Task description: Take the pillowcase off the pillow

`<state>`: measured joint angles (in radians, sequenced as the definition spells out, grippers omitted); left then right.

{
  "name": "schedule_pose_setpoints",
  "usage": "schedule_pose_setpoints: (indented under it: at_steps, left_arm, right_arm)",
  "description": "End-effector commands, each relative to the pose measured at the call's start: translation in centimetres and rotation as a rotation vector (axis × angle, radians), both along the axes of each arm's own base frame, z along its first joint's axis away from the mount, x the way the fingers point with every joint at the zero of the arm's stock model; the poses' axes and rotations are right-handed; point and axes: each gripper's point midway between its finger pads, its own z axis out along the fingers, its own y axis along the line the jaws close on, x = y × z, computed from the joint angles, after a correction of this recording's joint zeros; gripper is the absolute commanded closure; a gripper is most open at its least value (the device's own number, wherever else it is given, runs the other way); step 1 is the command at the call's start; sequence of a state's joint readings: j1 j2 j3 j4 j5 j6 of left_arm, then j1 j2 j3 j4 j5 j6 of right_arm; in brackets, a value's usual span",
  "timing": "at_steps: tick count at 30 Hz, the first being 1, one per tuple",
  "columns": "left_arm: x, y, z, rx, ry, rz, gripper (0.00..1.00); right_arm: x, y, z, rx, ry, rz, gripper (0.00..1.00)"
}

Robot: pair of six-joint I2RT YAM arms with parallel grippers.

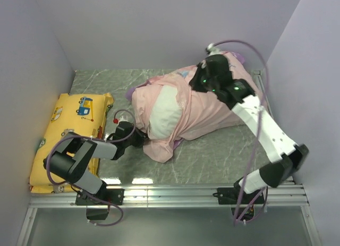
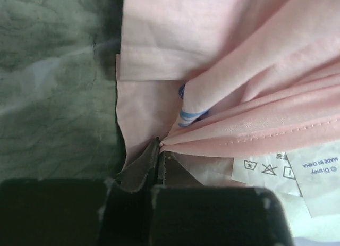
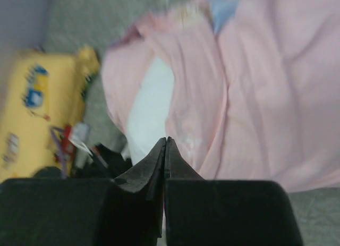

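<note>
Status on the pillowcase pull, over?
Left gripper shut on pillowcase edge. Right gripper shut, nothing visibly pinched. Pillow partly exposed, mostly inside the case. Yellow cushion lies left, not blocking.

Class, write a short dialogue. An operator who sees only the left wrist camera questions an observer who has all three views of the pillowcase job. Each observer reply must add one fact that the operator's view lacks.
Operator: My left gripper is shut on a fold of pink pillowcase. Is any of the pillow out?
Observer: Yes. From above, part of the white pillow bulges out of the opening on the side facing your gripper.
Operator: Where is the other arm?
Observer: The right gripper hangs shut over the middle of the pillowcase. I can see no fabric between its fingers.
</note>
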<state>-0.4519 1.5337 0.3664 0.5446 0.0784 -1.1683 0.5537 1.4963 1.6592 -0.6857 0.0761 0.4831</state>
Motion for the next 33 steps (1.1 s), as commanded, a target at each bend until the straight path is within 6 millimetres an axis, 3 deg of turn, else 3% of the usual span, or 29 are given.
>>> schedule_pose_setpoints:
  at_steps: [1,3,7,8,9,11,12,14,16,18,21,22,24,25,30,33]
  left_arm:
    - [-4.0,3.7,-5.9,0.215,0.203,0.008,0.99]
    - [-4.0,3.5,-6.1,0.230,0.206,-0.009,0.99]
    - [-3.8,2.9,-4.7,0.234,0.164,-0.045,0.99]
    - [-3.5,3.1,-4.4,0.261,0.145,-0.036,1.00]
    - [-2.9,2.9,-3.4,0.255,0.120,-0.036,1.00]
    - [-2.7,2.9,-2.7,0.266,0.110,-0.039,0.99]
    - [-2.4,2.9,-2.0,0.265,0.090,-0.032,1.00]
    - [-2.4,2.9,-1.5,0.263,0.082,-0.033,1.00]
    - [-2.2,2.7,-0.9,0.249,0.069,-0.030,1.00]
    - [-2.1,2.5,-0.6,0.242,0.063,-0.036,1.00]
    - [-2.1,2.3,-0.5,0.228,0.059,-0.039,1.00]
    - [-2.2,2.2,-0.5,0.227,0.060,-0.040,0.99]
    - [-2.2,2.2,-0.4,0.217,0.058,-0.035,0.99]
    - [-2.3,2.2,-0.5,0.216,0.057,-0.038,0.99]
    - [-2.3,2.3,-0.3,0.215,0.054,-0.035,0.99]
    - [-2.4,2.3,-0.2,0.217,0.053,-0.034,0.99]
  right_arm:
    - [0.0,-1.3,8.5,0.141,-0.222,-0.053,1.00]
    - [0.0,-1.1,9.0,0.156,-0.234,-0.043,1.00]
    - [-0.6,0.7,7.1,0.059,-0.209,0.019,1.00]
    - [-2.1,2.7,6.4,0.034,-0.208,0.079,1.00]
    - [-2.8,3.5,4.0,-0.012,-0.183,0.098,1.00]
    - [-4.6,5.5,2.4,-0.049,-0.203,0.146,1.00]
    - [-5.1,5.8,-0.5,-0.085,-0.164,0.160,0.99]
    - [-5.6,6.9,-2.3,-0.092,-0.159,0.184,0.90]
    - [-6.3,7.9,-4.8,-0.150,-0.139,0.206,0.69]
    - [-7.7,9.6,-5.6,-0.199,-0.146,0.242,0.52]
    - [-7.9,11.2,-7.9,-0.287,-0.134,0.247,0.36]
    - [-8.1,12.1,-9.6,-0.316,-0.112,0.263,0.34]
    - [-7.9,12.7,-11.0,-0.344,-0.092,0.265,0.29]
    - [-7.7,13.0,-12.9,-0.375,-0.061,0.260,0.29]
    - [-6.7,12.5,-18.0,-0.521,0.029,0.204,0.22]
    - [-5.7,11.6,-19.6,-0.581,0.056,0.140,0.21]
